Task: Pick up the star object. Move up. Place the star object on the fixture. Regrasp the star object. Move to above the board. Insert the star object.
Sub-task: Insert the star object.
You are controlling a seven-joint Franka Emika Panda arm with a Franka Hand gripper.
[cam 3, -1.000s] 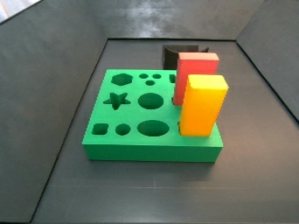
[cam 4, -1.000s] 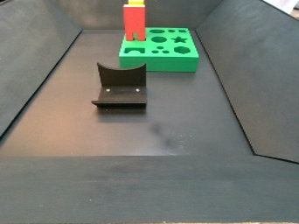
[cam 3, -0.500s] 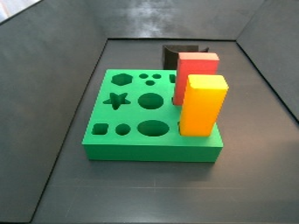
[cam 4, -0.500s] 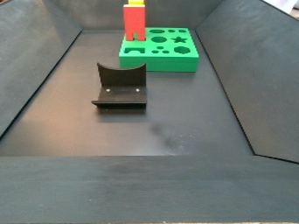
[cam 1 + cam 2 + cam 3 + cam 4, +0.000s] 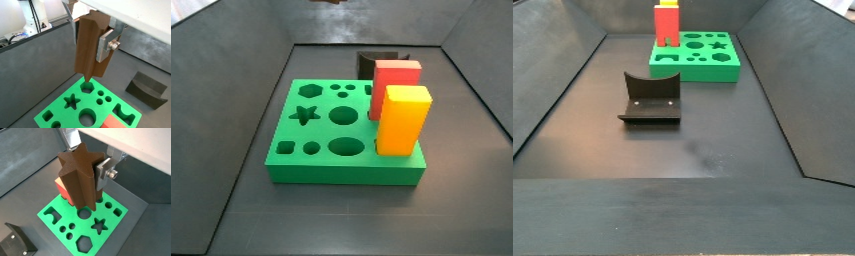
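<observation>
My gripper (image 5: 90, 36) is shut on the star object (image 5: 89, 47), a dark-brown peg held upright, with a silver finger (image 5: 105, 46) on either side. Both wrist views show it, and its star-shaped end faces the camera in a wrist view (image 5: 81, 175). The peg hangs high above the green board (image 5: 59, 114), roughly over its round holes; the star hole (image 5: 71, 102) lies off to one side. In a side view only a dark tip (image 5: 331, 1) shows at the top edge. The black fixture (image 5: 649, 98) stands apart from the board (image 5: 700, 64) and holds nothing.
A red block (image 5: 398, 72) and a taller yellow-orange block (image 5: 404, 120) stand in the board (image 5: 318, 138) along its right side. The fixture (image 5: 374, 62) sits behind them. Dark sloping walls (image 5: 553, 90) enclose the floor.
A dark tip has come into view at the top edge of a side view. The board, blocks and fixture have not moved.
</observation>
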